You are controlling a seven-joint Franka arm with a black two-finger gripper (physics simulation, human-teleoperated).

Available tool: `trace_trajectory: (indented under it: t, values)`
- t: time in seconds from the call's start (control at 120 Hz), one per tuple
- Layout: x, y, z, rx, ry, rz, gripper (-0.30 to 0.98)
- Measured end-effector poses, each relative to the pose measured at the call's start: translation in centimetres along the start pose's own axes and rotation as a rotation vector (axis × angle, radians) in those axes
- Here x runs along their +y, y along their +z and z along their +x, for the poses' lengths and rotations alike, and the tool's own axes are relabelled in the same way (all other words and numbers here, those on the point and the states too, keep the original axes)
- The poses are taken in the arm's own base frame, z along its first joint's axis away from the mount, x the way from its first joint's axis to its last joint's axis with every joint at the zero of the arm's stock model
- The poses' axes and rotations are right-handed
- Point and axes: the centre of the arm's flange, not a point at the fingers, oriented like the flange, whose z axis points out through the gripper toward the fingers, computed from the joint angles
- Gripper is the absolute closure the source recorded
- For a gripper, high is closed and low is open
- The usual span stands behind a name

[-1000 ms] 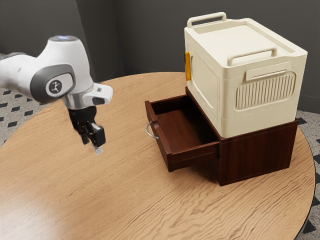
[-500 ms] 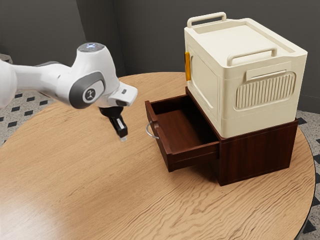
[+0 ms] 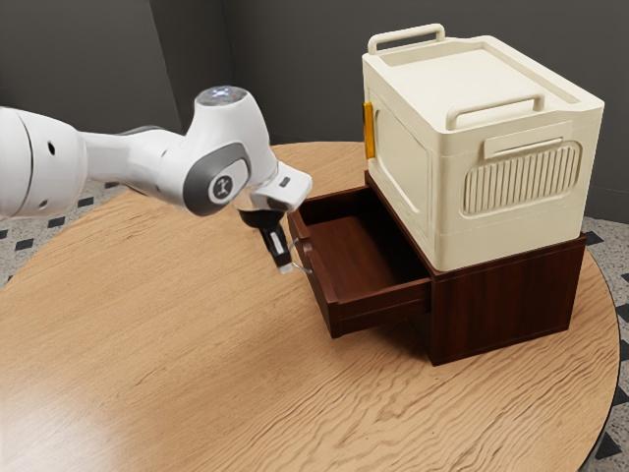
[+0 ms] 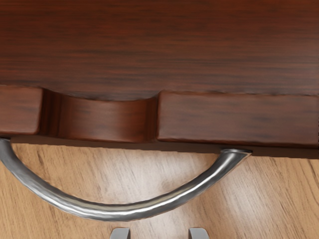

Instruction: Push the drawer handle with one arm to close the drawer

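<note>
Almost at the handle (image 4: 119,212) — the approach is ending, the push next.
The drawer (image 3: 381,300) stands well out of its cabinet (image 3: 506,300), its handle on the front, toward the arm; the gripper (image 3: 286,267) hangs just beside that handle, fingers (image 4: 120,234) parted with nothing between them. Next should come steady contact and a level push straight toward the cabinet — pressing off-centre could let the fingertips slip along the curved metal.
</note>
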Motion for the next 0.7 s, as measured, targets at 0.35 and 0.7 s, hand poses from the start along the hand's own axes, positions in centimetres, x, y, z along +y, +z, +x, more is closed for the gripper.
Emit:
trace_trajectory:
  t: [0.35, 0.7]
  values:
    - [-1.5, 1.5, 0.8, -0.003, 0.030, 0.000, 0.62]
    - [-1.6, 3.7, 5.4, 0.040, 0.068, -0.002, 0.62]
